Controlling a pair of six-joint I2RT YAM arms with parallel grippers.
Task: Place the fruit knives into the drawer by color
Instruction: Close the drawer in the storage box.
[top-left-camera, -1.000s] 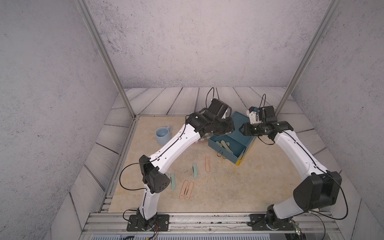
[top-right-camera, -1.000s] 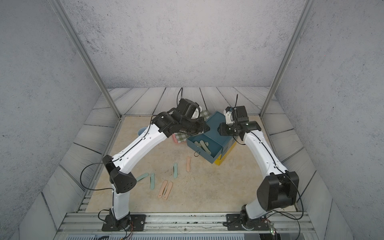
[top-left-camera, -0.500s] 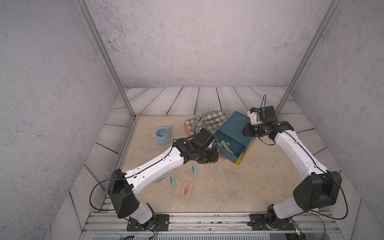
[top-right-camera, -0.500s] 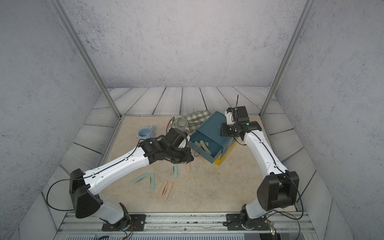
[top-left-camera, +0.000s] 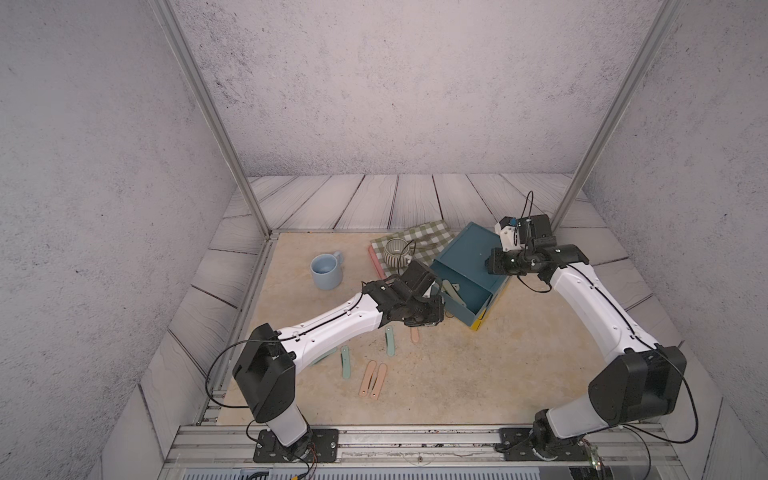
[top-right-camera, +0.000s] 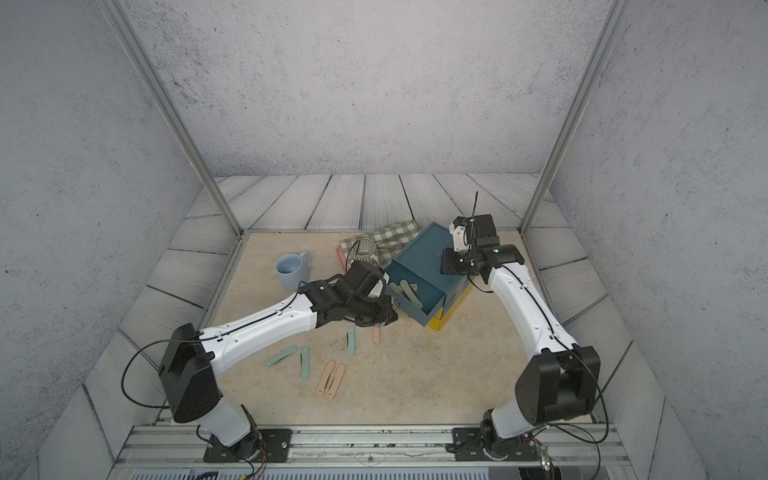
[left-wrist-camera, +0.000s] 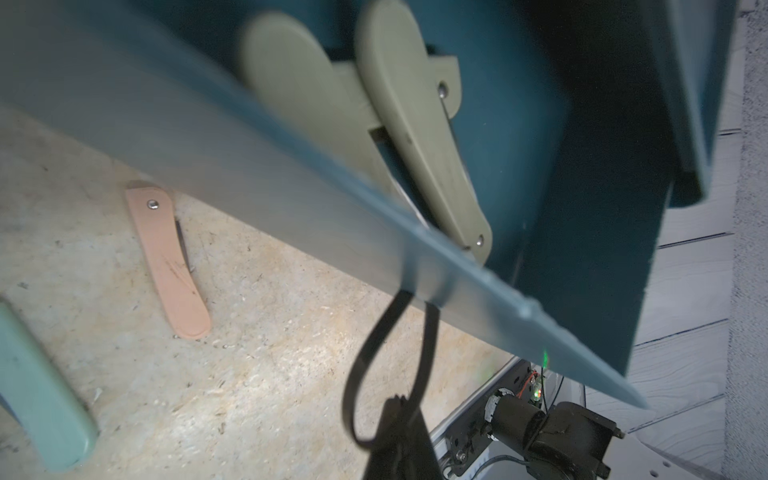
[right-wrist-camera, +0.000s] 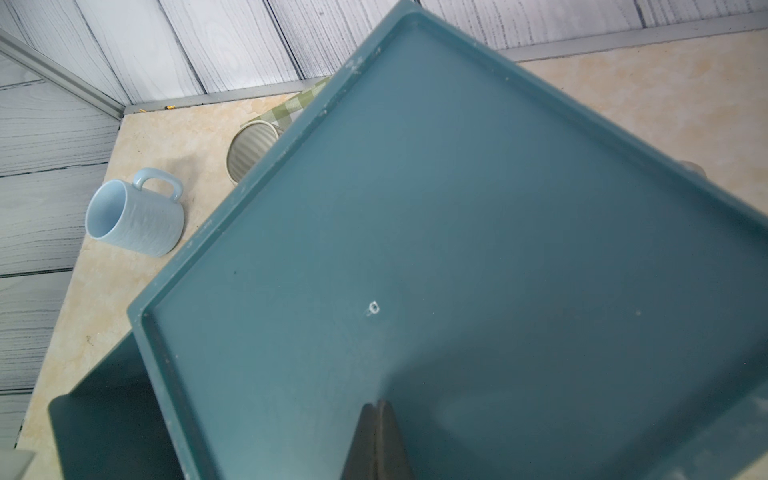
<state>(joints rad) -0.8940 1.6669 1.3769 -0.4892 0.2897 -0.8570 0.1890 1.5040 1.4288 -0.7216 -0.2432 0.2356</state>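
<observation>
Drawer pull, black loop, just beside left gripper, fingers pressed together; contact unclear. Right gripper likewise pressed together, tips on teal chest top. Upper drawer open at far right, holding three olive-grey fruit knives. Peach-pink knife on table just beside drawer front; mint-green knives nearer, left.
</observation>
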